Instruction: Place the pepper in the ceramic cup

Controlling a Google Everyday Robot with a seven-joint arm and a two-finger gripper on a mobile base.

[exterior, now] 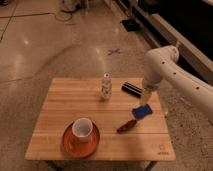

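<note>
Camera view: slatted wooden tabletop (60, 102). The slender, tapered dark-red pepper (127, 125) lies flat between a blue block (142, 111) and the round white ceramic cup (82, 128), which sits on an orange saucer (69, 144). A clear bottle (106, 86) and a black oblong case (132, 89) stand behind. The claw (146, 100) hangs just over the block with its jaws close together; contact cannot be determined.

Nothing legible; the corner stamp (162, 148) on the table (60, 100) is unreadable.
</note>
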